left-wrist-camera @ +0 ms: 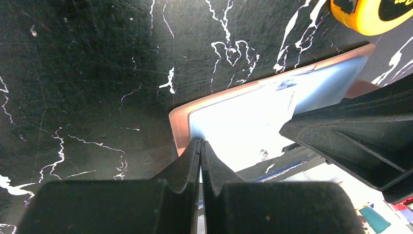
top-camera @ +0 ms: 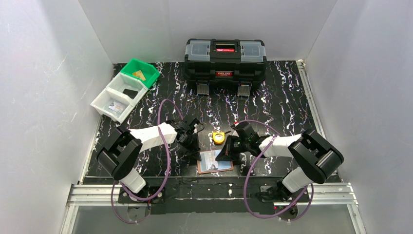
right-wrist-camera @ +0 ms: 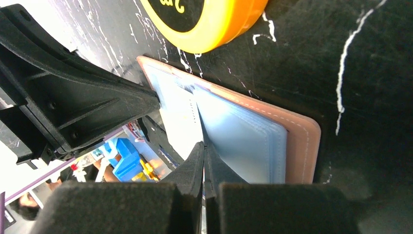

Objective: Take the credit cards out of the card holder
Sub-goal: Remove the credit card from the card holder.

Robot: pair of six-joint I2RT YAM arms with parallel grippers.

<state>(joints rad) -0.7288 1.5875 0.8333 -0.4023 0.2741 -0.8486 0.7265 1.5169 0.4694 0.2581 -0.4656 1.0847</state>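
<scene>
Now, take the yellow tape measure [top-camera: 219,138] as your marker. The card holder [top-camera: 215,162] lies open and flat on the table just on the near side of it, pale sleeves up. Its long axis runs left to right between your two arms.

The left gripper [left-wrist-camera: 200,145] sits at the holder's left short edge, the end farther from the tape measure. Its jaws are pressed together with nothing visible between them, and the tips look to rest on the leather rim, as if to pin it. The right gripper [right-wrist-camera: 203,146] comes in from the opposite side, also near of the tape measure. Its jaws are together too, tips down where a whitish card [right-wrist-camera: 178,114] meets a bluish sleeve [right-wrist-camera: 243,136]. You cannot tell from these views whether a card edge is nipped between them.

By my judgement the right arm is the one placed to draw the card while the left holds the leather down. Which side of the sleeve is open is not plain.

Far beyond and left of the tape measure, other credit cards [top-camera: 140,74] lie in the green and white bins [top-camera: 102,91].

As for writing, the tape measure's black face carries yellow script, cut off and unreadable. The black toolbox [top-camera: 225,58], straight beyond it, wears a red badge with lettering too small to read. Print on the whitish card is washed out.
</scene>
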